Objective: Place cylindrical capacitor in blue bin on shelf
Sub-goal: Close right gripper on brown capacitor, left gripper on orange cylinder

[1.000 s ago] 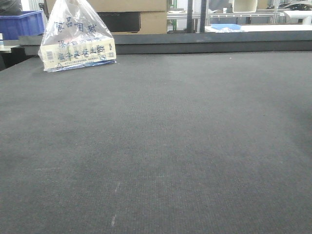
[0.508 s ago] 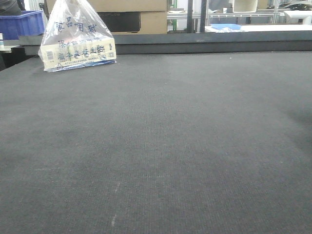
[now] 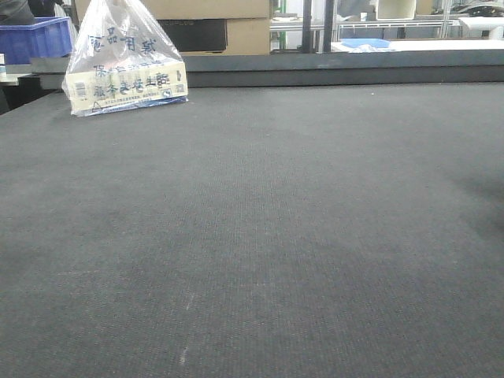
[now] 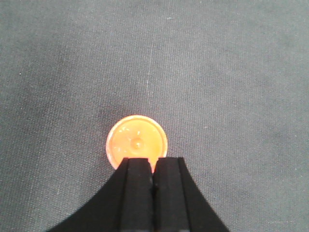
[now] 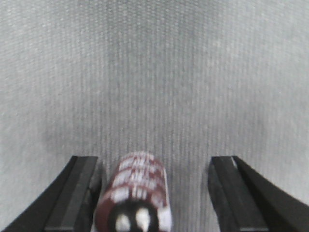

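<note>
**Capacitor sits in the open right gripper, waiting for the squeeze**

Barely a flicker in the front view since a second ago: the dark mat and the printed plastic bag at its far left sit just where they were. Only the shadow at the right edge seems a touch deeper.

Over to the right wrist camera, and here's the action. The right gripper is spread wide, and the cylindrical capacitor is right between its fingers, maroon sleeve, white print, terminal end facing the lens. Its long axis runs along the fingers, straight away from the camera and crosswise to the closing stroke. That's just what a side pinch wants! It sits off-centre, just beside the finger on the picture's left and well apart from the other. So one finger should meet it first and may nudge it sideways.

The left gripper is clenched, fingers pressed together with nothing between them. An orange disc lies on the mat at its tips. No capacitor there, so the right arm is clearly the nearer one.
</note>
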